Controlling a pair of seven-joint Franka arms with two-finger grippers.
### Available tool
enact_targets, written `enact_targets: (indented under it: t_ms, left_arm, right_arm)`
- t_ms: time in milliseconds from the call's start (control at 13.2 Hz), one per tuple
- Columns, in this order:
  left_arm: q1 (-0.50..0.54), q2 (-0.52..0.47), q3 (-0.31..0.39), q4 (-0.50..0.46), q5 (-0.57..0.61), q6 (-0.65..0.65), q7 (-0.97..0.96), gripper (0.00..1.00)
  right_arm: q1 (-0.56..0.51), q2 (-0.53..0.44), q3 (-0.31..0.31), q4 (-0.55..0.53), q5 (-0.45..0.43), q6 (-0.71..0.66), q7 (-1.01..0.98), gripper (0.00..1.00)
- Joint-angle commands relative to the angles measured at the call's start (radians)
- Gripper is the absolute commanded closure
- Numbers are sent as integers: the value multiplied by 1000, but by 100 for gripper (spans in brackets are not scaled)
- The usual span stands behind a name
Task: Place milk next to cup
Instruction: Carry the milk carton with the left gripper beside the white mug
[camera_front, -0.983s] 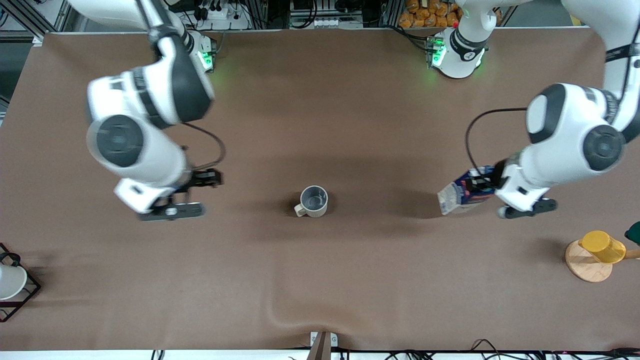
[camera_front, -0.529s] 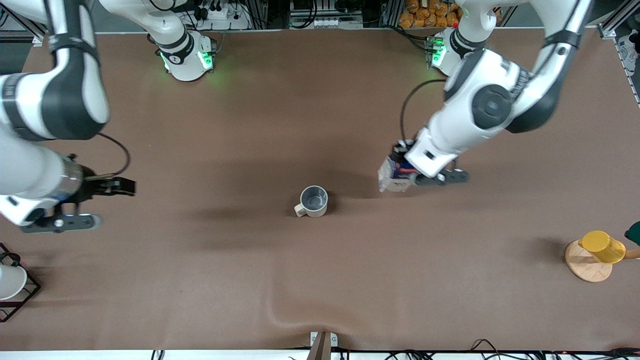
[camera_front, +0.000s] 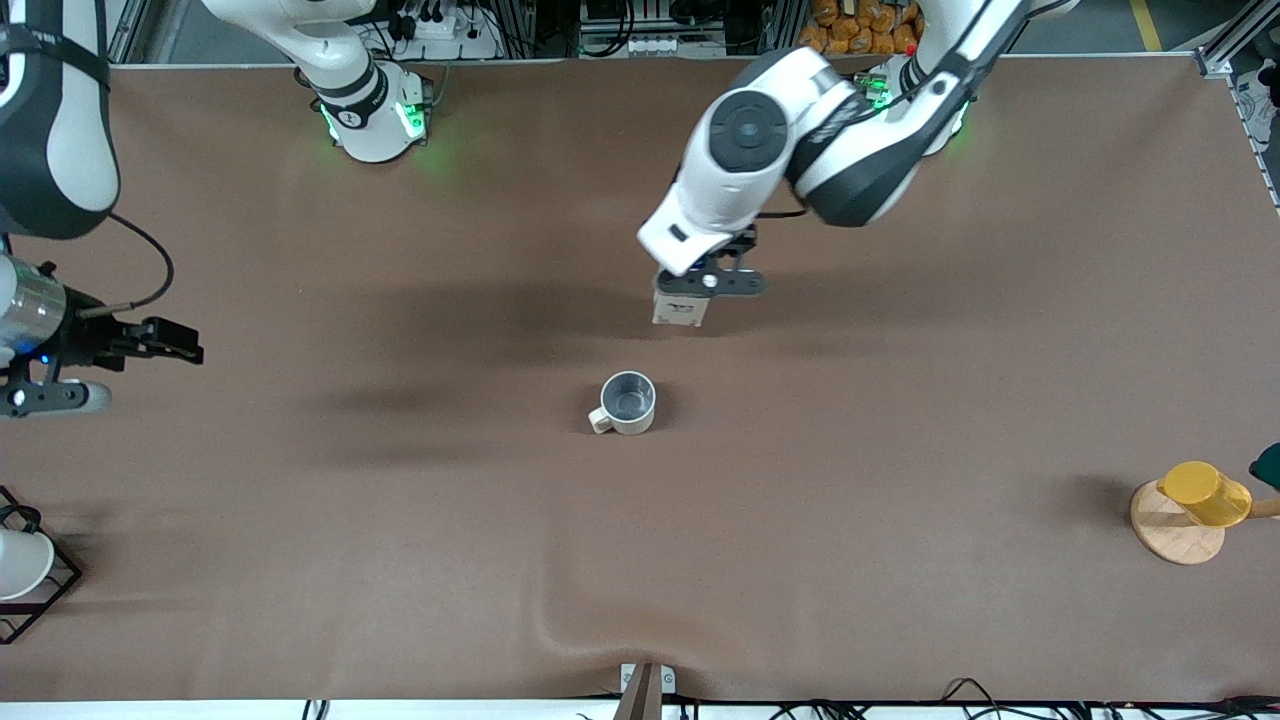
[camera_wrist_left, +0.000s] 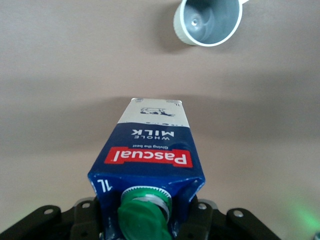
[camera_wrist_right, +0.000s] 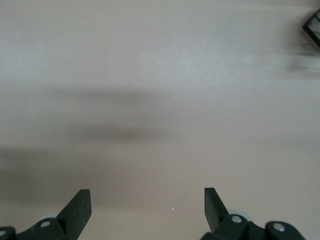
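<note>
Hiding milk (camera_front: 681, 309) top: left claw (camera_front: 708, 284)

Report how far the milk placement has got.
Done: the left hand has the milk gripped. In hand: it carries the carton in the air above the table, short of the cup. Left: lowering it beside the cup and letting go. The right hand waits open at its own end of the table.

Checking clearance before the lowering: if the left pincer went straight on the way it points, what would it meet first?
Probably bare table. The left pincer points down holding the milk, whose base would touch first; the cup sits off that line.
</note>
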Motion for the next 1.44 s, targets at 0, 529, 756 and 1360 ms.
enact_targets:
  t_ms: [0, 529, 756, 1360]
  left_arm:
    - [-70, 175, 6, 166, 87, -16, -108, 42]
    - [-138, 243, 67, 181, 112, 82, -130, 42]
    - [-213, 243, 153, 182, 112, 88, -159, 41]
    - [-193, 171, 172, 181, 104, 98, -153, 0]
  right_arm:
    - [-56, -77, 17, -71, 12, 33, -22, 0]
    - [-115, -81, 21, 83, 13, -124, -11, 0]
    - [-112, -105, 26, 97, 16, -157, -10, 0]
    - [-92, -168, 24, 93, 44, -212, 98, 0]
